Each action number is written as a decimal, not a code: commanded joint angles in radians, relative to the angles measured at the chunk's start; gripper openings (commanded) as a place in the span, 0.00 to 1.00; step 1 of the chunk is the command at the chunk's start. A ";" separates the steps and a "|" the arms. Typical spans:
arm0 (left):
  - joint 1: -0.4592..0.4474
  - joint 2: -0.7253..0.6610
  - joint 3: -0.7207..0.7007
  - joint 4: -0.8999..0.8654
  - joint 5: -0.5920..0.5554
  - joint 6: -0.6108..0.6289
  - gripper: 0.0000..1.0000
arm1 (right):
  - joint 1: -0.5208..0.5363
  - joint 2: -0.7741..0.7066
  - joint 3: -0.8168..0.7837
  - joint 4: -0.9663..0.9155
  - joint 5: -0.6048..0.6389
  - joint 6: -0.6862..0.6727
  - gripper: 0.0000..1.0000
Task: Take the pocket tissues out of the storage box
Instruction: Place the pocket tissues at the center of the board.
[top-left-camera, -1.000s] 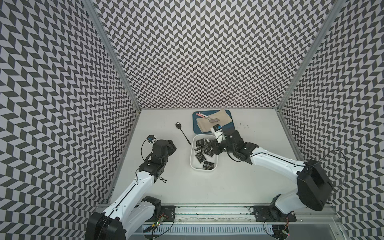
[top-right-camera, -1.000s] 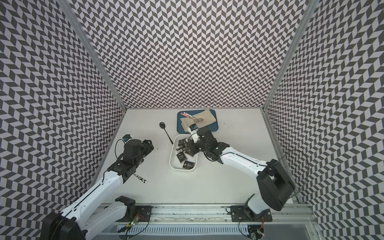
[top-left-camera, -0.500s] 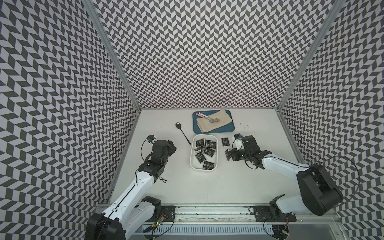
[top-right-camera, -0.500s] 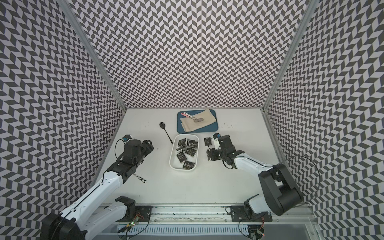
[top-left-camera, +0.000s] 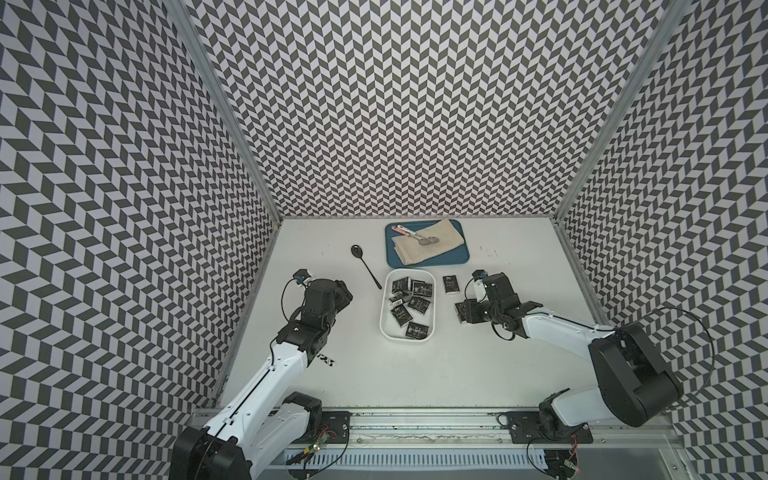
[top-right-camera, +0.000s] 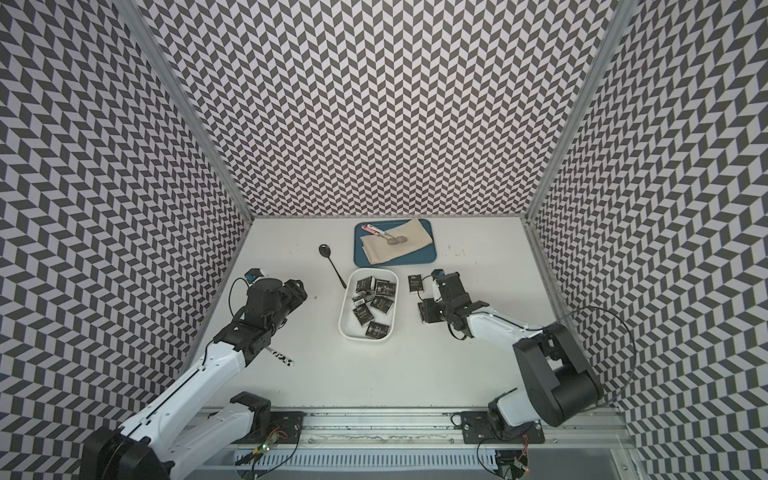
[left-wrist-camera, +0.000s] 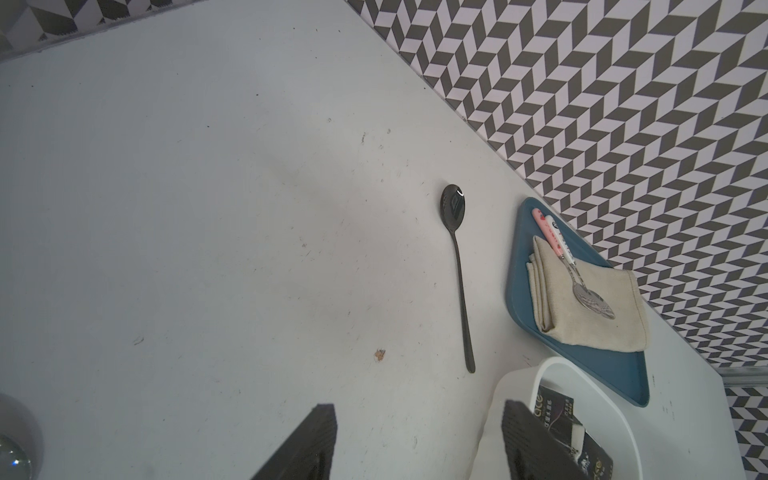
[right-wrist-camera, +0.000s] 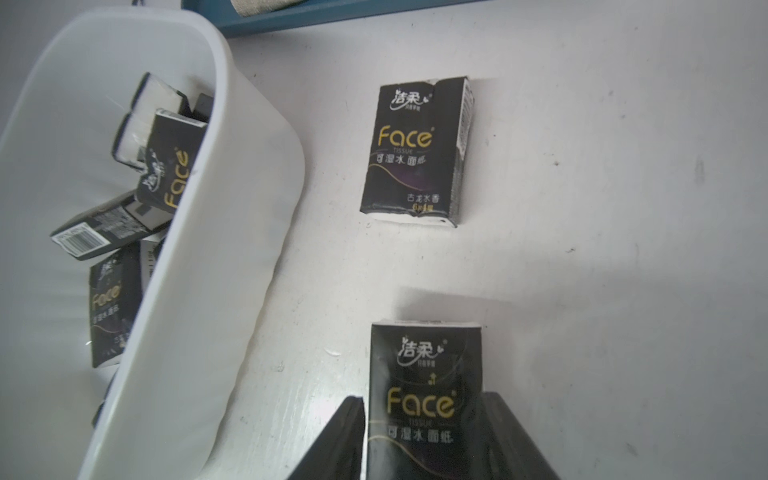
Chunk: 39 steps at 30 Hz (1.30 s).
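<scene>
Most of the pocket tissues (top-left-camera: 409, 303) lie jumbled in the storage box (top-left-camera: 382, 307), black packets at all angles, one showing a white barcode label in the right wrist view. The box sits near the middle of the table (top-left-camera: 415, 374). Two packets are already out. One loose packet (right-wrist-camera: 415, 153) lies flat and face up on the table just beside the box's right wall, and I can see it in both top views (top-right-camera: 414, 283). The other packet (right-wrist-camera: 424, 357) sits face up between the fingers of my right gripper (right-wrist-camera: 422, 397), near the first one and a little closer to the rig's base. The fingers flank it on both sides, but I cannot tell whether they are pressing on it or standing just free of it. My left gripper (left-wrist-camera: 417, 407) hangs on the other side of the box with its fingers parted and only bare table between them. Behind the box, touching or nearly so, is a blue tray (top-left-camera: 390, 257) with a folded beige cloth (top-left-camera: 444, 239) and a pink-handled spoon (top-left-camera: 417, 237) resting on it. A black spoon (top-left-camera: 365, 266) lies on the table beside the tray and box.
</scene>
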 joint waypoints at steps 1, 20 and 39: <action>0.007 0.004 0.027 -0.003 0.025 0.004 0.68 | -0.003 -0.021 0.031 -0.020 0.061 -0.012 0.49; 0.004 -0.004 0.025 0.001 0.040 0.004 0.67 | -0.003 0.075 0.060 -0.052 0.047 -0.002 0.39; 0.004 0.005 0.030 0.022 0.064 0.021 0.68 | -0.103 0.072 0.020 -0.057 0.087 0.089 0.21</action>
